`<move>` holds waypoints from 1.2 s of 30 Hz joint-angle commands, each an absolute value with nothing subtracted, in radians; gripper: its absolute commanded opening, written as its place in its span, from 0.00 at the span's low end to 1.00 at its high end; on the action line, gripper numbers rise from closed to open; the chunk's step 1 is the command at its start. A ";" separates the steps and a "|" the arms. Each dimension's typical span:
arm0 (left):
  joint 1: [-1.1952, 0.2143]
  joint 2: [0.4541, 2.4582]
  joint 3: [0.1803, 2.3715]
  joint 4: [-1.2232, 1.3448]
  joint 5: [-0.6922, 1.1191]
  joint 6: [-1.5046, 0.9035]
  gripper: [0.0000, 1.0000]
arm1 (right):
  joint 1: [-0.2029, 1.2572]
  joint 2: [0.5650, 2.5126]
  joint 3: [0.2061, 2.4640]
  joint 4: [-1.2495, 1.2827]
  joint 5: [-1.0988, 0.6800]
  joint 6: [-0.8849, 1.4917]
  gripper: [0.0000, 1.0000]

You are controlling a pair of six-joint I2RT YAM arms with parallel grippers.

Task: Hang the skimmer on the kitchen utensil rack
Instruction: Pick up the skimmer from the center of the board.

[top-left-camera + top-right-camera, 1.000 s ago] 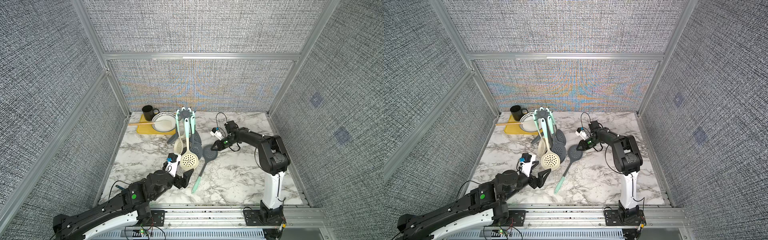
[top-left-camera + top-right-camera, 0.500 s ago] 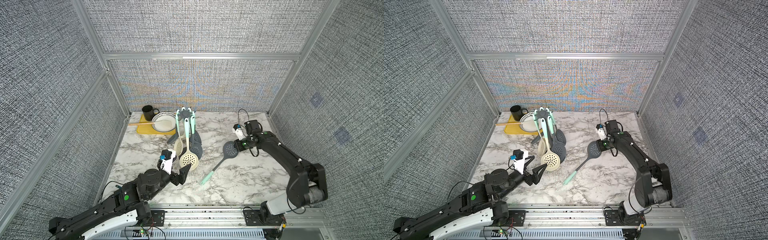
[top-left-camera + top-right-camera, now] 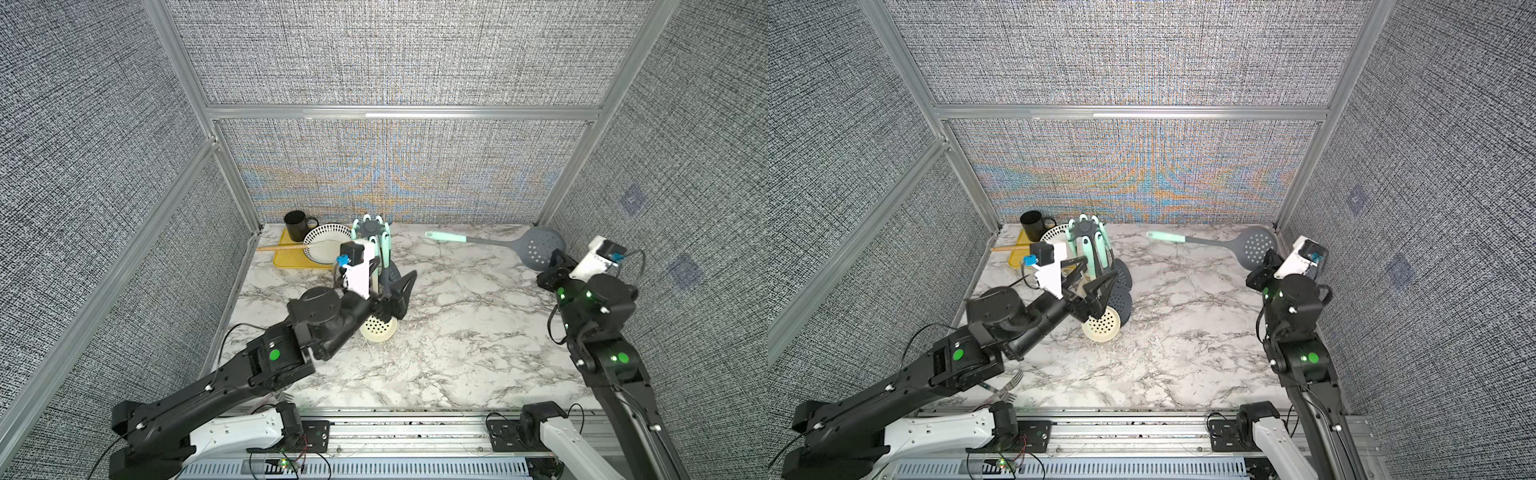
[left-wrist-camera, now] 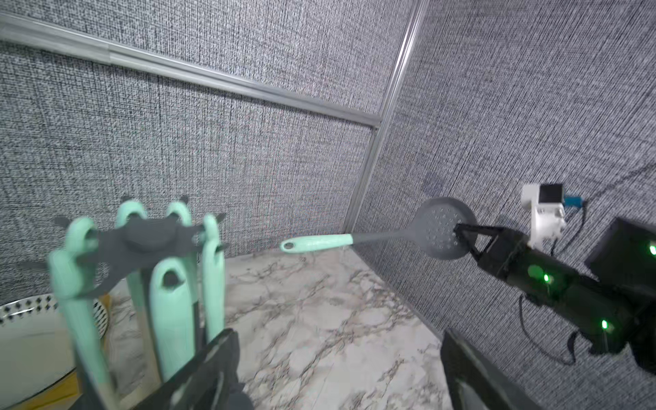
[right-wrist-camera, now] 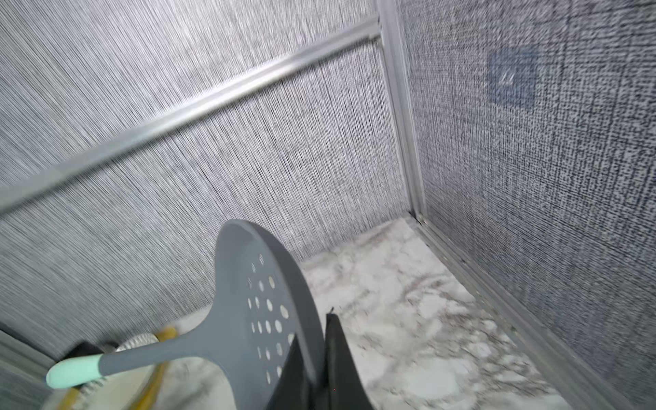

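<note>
Right hand (image 3: 555, 261): jaws closed flat on the rim of the perforated grey head of the skimmer (image 3: 490, 242). The right wrist view shows the grip edge-on, with the disc pinched between the two dark fingers.

Skimmer: held in the air, roughly level, above the back right part of the bench (image 3: 457, 332). The head is near the right wall. The mint handle, with its hanging hole at the free end, points across towards the kitchen utensil rack (image 3: 369, 227). It is well apart from the rack and touches no hook.

Left hand (image 3: 1088, 278): jaws spread wide with nothing between them. It is raised off the bench just in front of the rack. In the left wrist view, one finger (image 4: 213, 365) sits close beside the hung utensils (image 4: 170, 312); whether it touches them I cannot tell.

Rack: upright at the back left of the bench. The star crown carries several mint-handled utensils, whose cream and grey perforated heads hang low near the bench surface.

Behind and left of the rack:
- a black mug (image 3: 296, 225)
- a patterned plate (image 3: 326, 249)
- a yellow board (image 3: 286, 259) under both

Near the front edge, by the left arm, forks (image 3: 1014, 379) lie flat on the bench.
</note>
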State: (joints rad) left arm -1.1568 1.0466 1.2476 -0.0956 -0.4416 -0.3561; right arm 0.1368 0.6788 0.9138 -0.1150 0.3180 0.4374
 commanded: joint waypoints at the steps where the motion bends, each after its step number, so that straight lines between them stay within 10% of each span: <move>1: -1.155 1.165 1.372 0.049 -0.580 -0.505 0.92 | 0.138 0.658 0.891 0.190 0.349 0.548 0.00; 21: -1.021 1.789 2.081 0.009 -0.385 -1.166 0.86 | 0.133 0.831 0.828 0.904 0.318 0.323 0.00; 36: -1.003 1.865 2.123 0.075 -0.370 -1.246 0.53 | 0.134 0.780 0.712 0.989 0.299 0.148 0.00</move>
